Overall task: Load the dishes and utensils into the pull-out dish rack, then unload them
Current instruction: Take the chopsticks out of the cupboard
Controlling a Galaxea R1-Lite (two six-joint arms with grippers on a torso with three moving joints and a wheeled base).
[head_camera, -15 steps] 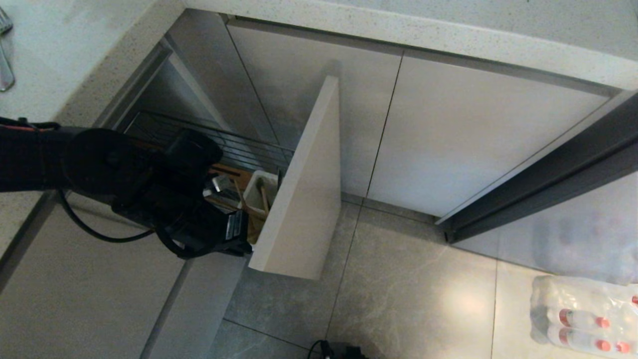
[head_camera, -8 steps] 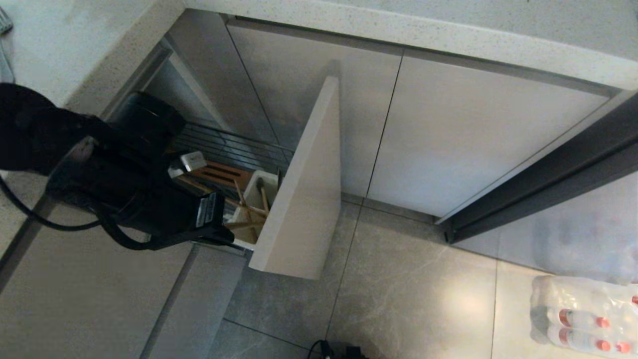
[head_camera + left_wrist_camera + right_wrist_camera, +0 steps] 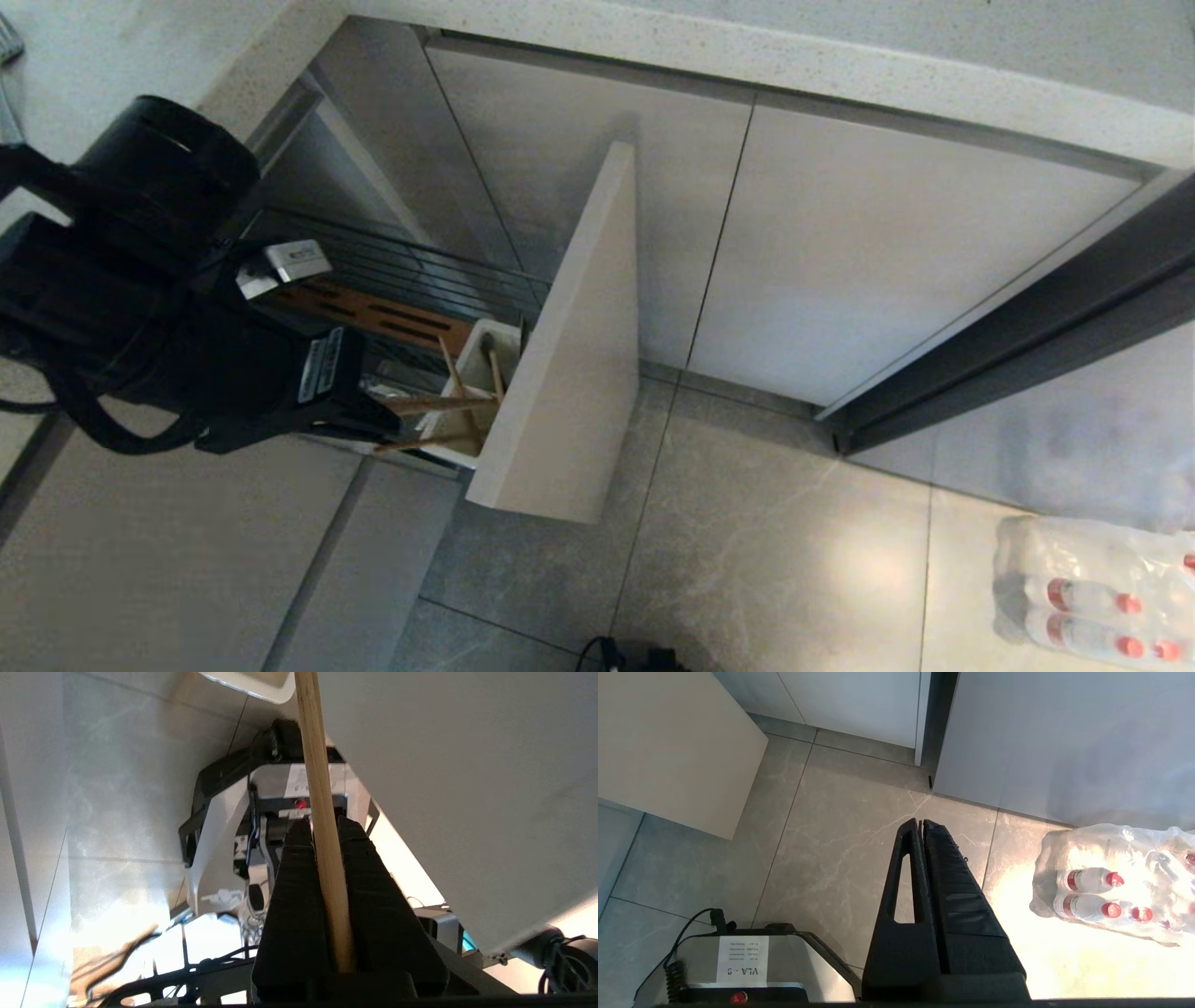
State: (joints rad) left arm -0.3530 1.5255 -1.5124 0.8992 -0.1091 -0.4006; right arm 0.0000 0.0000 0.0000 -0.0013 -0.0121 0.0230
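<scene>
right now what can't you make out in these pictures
- Head view: the left end effector tips, hidden behind its own black body.
- Head view: how many chopsticks it grips; too thin.
- Head view: the white caddy bottom, blocked by the front panel.

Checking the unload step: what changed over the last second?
The left gripper, shut on a chopstick, rose and drew back from the utensil caddy, pulling chopsticks partly out, now tilted across its rim. The pull-out dish rack, front panel and parked right gripper are unchanged.
</scene>
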